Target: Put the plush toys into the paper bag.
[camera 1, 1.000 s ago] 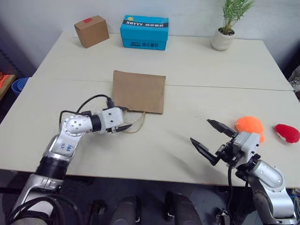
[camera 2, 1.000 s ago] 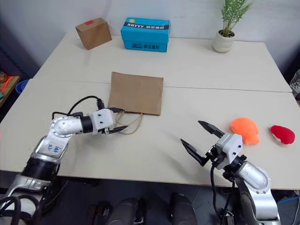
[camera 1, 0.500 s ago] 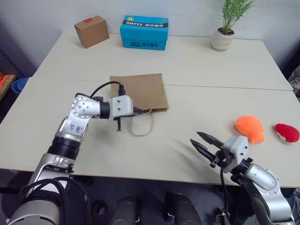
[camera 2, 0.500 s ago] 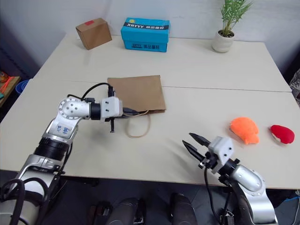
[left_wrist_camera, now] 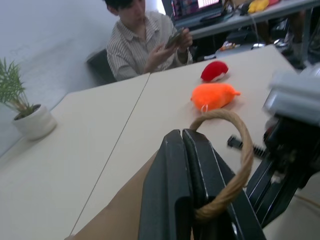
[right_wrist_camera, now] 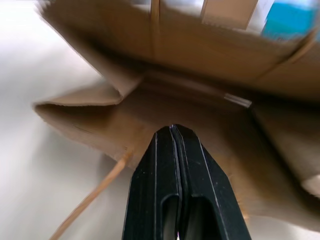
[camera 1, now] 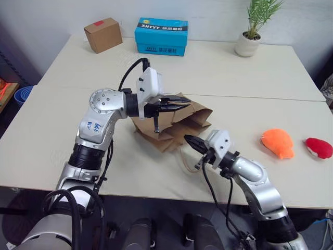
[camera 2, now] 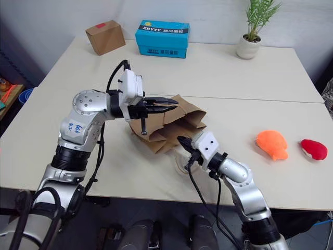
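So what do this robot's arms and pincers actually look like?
Both arms are silver-grey metal with rounded joints and black bands between segments. The left arm carries small blue markings on its side, and black cables loop along each arm. Each wrist ends in a white boxy block, from which the left gripper and right gripper extend two slim, pointed black fingers.

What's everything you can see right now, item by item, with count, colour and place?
paper bag: one, brown, table centre, partly lifted and opening
orange plush toy: one, on the table, right side
red plush toy: one, red with white patch, right of the orange one
cardboard box: one, brown, red label, far left
blue box: one, far centre
potted plant: one, green in white pot, far right
table: one, beige
person: one, striped shirt, seated beyond the table
left gripper: shut on the bag's handle
right gripper: shut, at the bag's mouth
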{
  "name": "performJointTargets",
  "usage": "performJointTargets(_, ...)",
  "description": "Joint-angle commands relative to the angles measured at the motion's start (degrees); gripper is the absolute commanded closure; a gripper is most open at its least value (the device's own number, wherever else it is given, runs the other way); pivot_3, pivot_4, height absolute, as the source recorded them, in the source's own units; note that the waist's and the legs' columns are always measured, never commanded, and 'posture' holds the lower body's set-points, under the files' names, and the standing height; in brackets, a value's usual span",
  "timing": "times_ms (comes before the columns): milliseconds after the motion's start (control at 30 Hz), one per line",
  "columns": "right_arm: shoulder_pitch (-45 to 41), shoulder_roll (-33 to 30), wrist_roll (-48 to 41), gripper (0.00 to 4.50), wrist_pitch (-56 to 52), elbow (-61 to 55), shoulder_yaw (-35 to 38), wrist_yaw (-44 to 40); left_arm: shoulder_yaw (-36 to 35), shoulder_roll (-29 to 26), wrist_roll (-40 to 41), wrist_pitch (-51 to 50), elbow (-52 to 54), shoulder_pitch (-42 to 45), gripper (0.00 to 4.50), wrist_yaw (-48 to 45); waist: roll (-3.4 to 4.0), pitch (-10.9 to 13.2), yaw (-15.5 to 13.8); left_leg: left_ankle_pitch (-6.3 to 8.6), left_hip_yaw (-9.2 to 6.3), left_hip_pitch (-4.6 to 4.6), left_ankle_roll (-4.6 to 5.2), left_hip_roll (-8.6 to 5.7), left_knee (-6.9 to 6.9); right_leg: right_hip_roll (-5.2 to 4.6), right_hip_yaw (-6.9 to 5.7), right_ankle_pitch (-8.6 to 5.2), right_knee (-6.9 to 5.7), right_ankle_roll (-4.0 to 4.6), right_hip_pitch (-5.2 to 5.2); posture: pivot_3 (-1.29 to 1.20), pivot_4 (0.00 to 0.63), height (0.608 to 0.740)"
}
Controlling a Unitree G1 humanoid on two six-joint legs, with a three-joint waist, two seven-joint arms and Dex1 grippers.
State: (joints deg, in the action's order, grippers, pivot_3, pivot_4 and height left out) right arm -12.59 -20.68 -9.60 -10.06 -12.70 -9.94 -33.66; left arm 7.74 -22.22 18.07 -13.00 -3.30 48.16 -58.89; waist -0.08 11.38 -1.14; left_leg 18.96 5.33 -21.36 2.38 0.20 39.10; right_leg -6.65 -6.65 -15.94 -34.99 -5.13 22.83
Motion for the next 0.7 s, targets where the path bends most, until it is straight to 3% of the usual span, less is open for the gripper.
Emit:
performJointTargets(33,-3.68,1.28,1.85,4.48,-0.90,2.84,-1.62,0.40,-0.44,0.54,1.90,0.29,4.21,-0.89,4.50,-0.34,0.00,0.00,0.19,0.00,-0.01,0.00,0.00,0.00,0.00,0.00,0.00,0.00,-0.01,0.00,0.00,0.00,0.150,0.740)
performJointTargets(400,-11.55,7.26,7.90,4.48,-3.46,13.71,-5.12,4.02,-3.24,2.17,7.39,-2.79,7.50,-3.09,4.50,1.08,0.00,0.00,1.26,-0.01,-0.03,0.00,-0.03,0.04,-0.01,0.01,-0.02,0.00,-0.01,0.00,0.00,0.00,0.150,0.740)
performJointTargets(567,-5.52,4.79,8.86,4.48,-5.30,10.43,-5.31,2.96,-10.78,1.83,12.36,-5.66,1.19,2.62,4.50,3.80,0.00,0.00,1.09,-0.01,-0.08,-0.05,-0.03,0.02,-0.01,-0.02,-0.04,0.00,0.02,0.00,0.00,0.00,0.150,0.740)
performJointTargets(700,-1.05,2.63,9.09,4.48,-7.82,6.59,-5.98,1.92,-14.05,-1.34,19.15,-13.58,-0.37,6.24,4.50,-0.17,-0.01,-0.01,1.31,0.00,-0.06,0.00,-0.05,0.03,-0.02,0.01,-0.03,0.00,0.02,0.00,0.00,0.00,0.150,0.740)
